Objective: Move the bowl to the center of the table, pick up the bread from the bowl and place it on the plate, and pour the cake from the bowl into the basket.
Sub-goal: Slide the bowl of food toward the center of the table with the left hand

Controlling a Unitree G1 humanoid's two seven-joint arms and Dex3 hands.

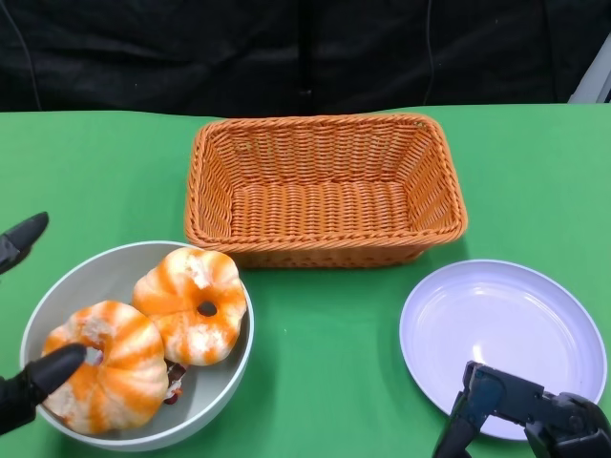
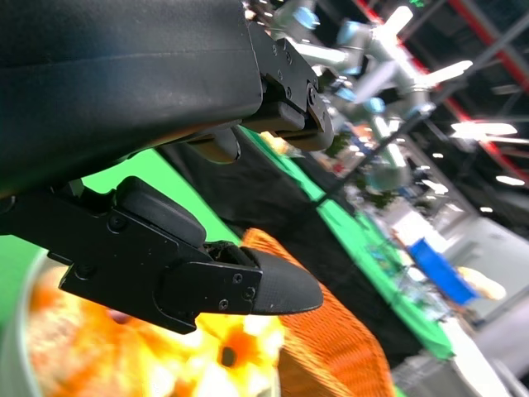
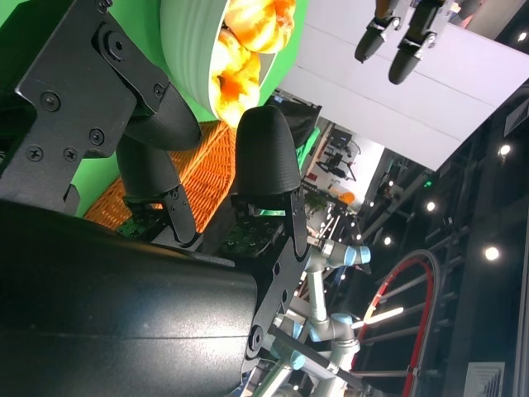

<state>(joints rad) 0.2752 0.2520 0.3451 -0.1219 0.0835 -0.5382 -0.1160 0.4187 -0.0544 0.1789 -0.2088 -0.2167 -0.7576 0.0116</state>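
My left hand (image 1: 24, 315) sits spread and empty around the near-left rim of the grey round bowl (image 1: 225, 366) holding two orange-striped breads (image 1: 190, 303), my right hand (image 1: 530, 420) over the near edge of the white round plate (image 1: 503, 329), woven orange basket (image 1: 325, 189) mid-table

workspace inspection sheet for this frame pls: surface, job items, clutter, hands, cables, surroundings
Surface: green table, black drape behind.
Job's things: grey bowl at front left, holding two orange-and-white pastries; a small dark item shows between them, unclear. Wicker basket at centre back, nothing in it. White plate at front right, bare.
Clutter: nothing seen.
Hands: left hand open, fingers either side of the bowl's left rim. Right hand at the plate's near edge, holding nothing, closure unclear.
Cables: two thin ones against the black drape.
Surroundings: hall with ceiling lights and another robot arm.
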